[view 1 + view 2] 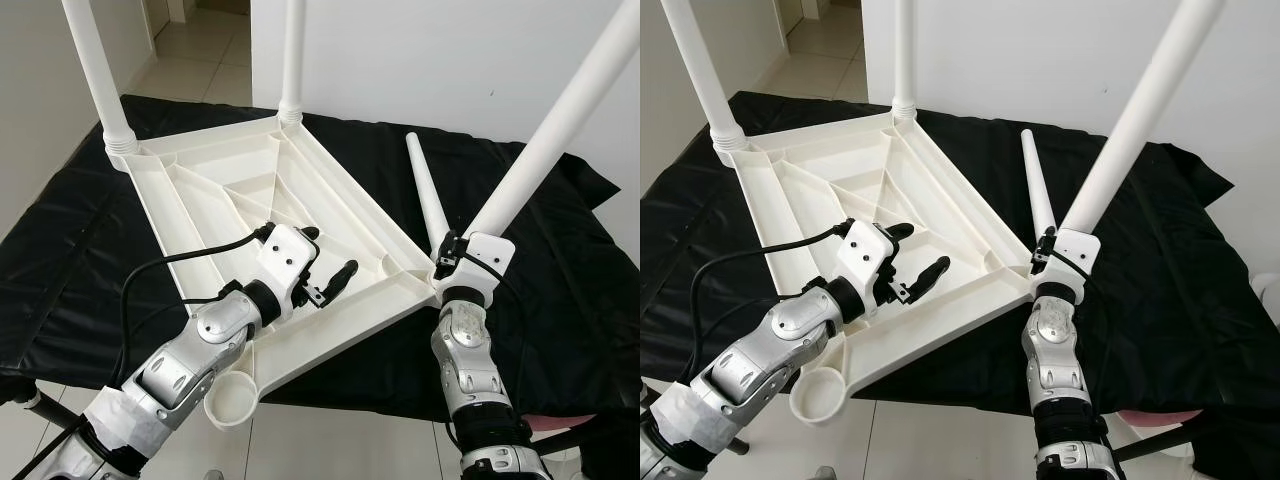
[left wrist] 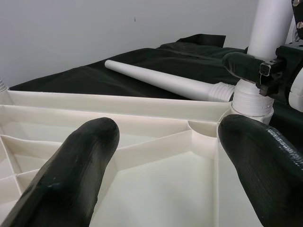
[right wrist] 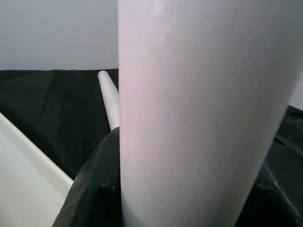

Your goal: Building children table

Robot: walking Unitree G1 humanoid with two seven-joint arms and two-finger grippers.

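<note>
A white plastic tabletop (image 1: 200, 190) lies upside down on a black cloth. Two legs stand in its far corners, one on the left (image 1: 100, 70) and one further right (image 1: 292, 60). A third leg (image 1: 545, 140) leans out of the right corner, and my right gripper (image 1: 462, 255) is shut on its base; in the right wrist view that leg (image 3: 199, 94) sits between the black fingers. A loose leg (image 1: 428, 195) lies on the cloth beside that corner. My left gripper (image 1: 328, 258) hovers open over the ribbed underside, holding nothing. The near corner socket (image 1: 232, 400) is empty.
The black cloth (image 1: 560, 290) covers a low surface, and the tabletop's near corner overhangs its front edge. A white wall (image 1: 450, 50) stands behind, with tiled floor (image 1: 200, 50) at the far left. My left arm's black cable (image 1: 160, 265) loops over the tabletop.
</note>
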